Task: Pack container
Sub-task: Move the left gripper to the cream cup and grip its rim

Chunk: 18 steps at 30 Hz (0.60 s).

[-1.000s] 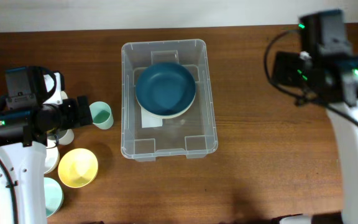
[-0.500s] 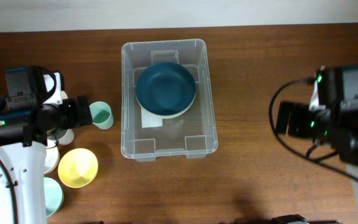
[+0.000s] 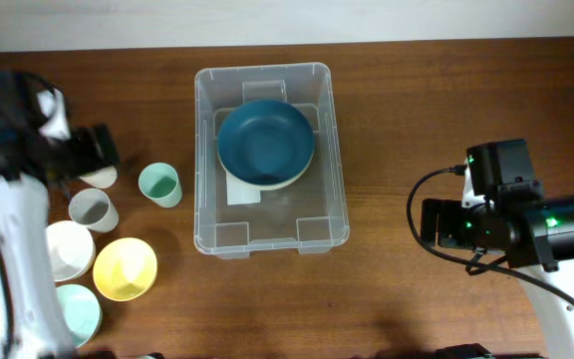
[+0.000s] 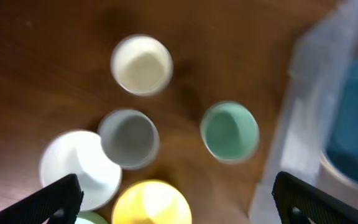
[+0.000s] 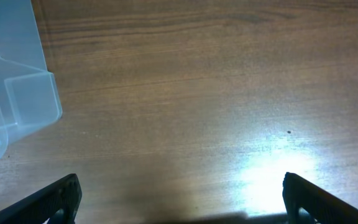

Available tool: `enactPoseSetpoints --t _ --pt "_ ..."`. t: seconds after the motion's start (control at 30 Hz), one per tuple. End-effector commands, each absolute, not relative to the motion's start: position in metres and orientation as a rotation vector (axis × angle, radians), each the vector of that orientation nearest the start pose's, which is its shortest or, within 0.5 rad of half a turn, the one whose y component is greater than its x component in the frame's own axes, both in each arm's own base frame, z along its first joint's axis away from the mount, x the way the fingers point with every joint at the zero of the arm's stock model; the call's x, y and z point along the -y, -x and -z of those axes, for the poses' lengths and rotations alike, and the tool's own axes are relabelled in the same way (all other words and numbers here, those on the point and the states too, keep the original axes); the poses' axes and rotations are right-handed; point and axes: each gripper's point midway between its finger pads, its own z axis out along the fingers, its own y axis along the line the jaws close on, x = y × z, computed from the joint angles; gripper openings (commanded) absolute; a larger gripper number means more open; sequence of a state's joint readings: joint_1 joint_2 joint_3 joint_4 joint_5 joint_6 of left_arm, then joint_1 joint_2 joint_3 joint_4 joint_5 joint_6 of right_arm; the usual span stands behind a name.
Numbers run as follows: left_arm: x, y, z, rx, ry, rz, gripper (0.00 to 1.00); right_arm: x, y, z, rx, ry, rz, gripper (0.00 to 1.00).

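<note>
Brown wood-grain surface (image 3: 417, 120) fills the overhead view, with the container (image 3: 272, 227) standing at its middle. Inside, toward the far end, a dark blue bowl (image 3: 265, 143) sits in a pale bowl (image 3: 292, 180), partly covering the white label (image 3: 242, 192). Left of the container stand a green cup (image 3: 159, 184), a grey cup (image 3: 93, 209), a white bowl (image 3: 66, 249) and a yellow bowl (image 3: 125, 269). The left pincer (image 4: 176, 196) hangs above these, fingers wide apart and empty. The right pincer (image 5: 180, 195) hovers over bare wood right of the container, also spread wide, holding nothing.
</note>
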<state>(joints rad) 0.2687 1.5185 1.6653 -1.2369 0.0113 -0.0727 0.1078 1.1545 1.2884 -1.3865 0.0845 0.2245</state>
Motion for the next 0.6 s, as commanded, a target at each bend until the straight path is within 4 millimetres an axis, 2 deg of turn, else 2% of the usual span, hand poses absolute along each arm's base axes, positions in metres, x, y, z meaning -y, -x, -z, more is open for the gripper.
enactPoseSetpoints --t 0.0,0.17,0.3,0.43,0.57 --pt "-0.136 -0.370 -0.249 -2.631 0.584 -0.082 1.00 -0.008 -0.225 -0.216 -2.798 -0.160 0.054 0.99" --pt "-0.164 -0.397 -0.216 -2.691 0.633 -0.105 0.99 -0.004 -0.227 -0.217 -2.786 -0.172 0.072 0.99" --pt "-0.184 -0.398 -0.185 -2.762 0.660 -0.246 1.00 0.020 -0.232 -0.219 -2.745 -0.371 0.080 0.99" --pt "-0.186 -0.401 -0.165 -2.823 0.618 -0.252 1.00 0.041 -0.238 -0.217 -2.703 -0.590 -0.073 0.99" --pt "-0.187 -0.408 -0.155 -2.834 0.589 -0.253 1.00 0.063 -0.236 -0.207 -2.699 -0.790 -0.161 0.99"
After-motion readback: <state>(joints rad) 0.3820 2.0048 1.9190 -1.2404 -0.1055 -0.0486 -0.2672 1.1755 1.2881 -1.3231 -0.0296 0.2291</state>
